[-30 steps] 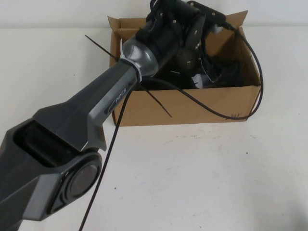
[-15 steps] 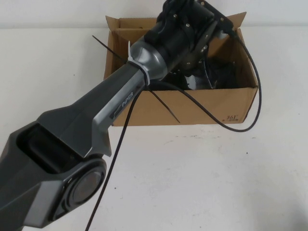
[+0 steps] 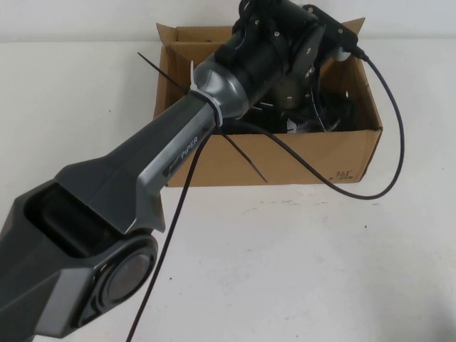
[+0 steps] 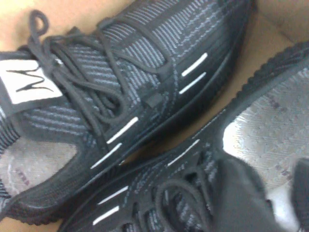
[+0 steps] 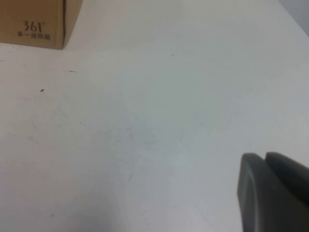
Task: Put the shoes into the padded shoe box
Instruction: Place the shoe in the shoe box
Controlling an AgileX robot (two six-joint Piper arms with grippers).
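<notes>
The brown cardboard shoe box (image 3: 299, 153) stands at the back middle of the table. Both black knit shoes lie inside it side by side, one (image 4: 120, 96) with a white tongue label, the other (image 4: 159, 193) beside it. In the high view only a dark part of the shoes (image 3: 336, 112) shows. My left gripper (image 3: 296, 108) reaches down into the box; in the left wrist view it (image 4: 270, 186) is open, fingers apart over the nearer shoe's grey-white lining. My right gripper (image 5: 264, 158) is shut and empty above bare table, out of the high view.
The left arm (image 3: 178, 149) crosses the table diagonally, and its black cable (image 3: 385, 142) loops over the box's right end. A corner of the box with a black printed mark (image 5: 34, 29) shows in the right wrist view. The table (image 3: 320, 256) is white.
The left wrist has moved a little to the right over the box, and its cable loop has swung further right. The box has shifted slightly.
</notes>
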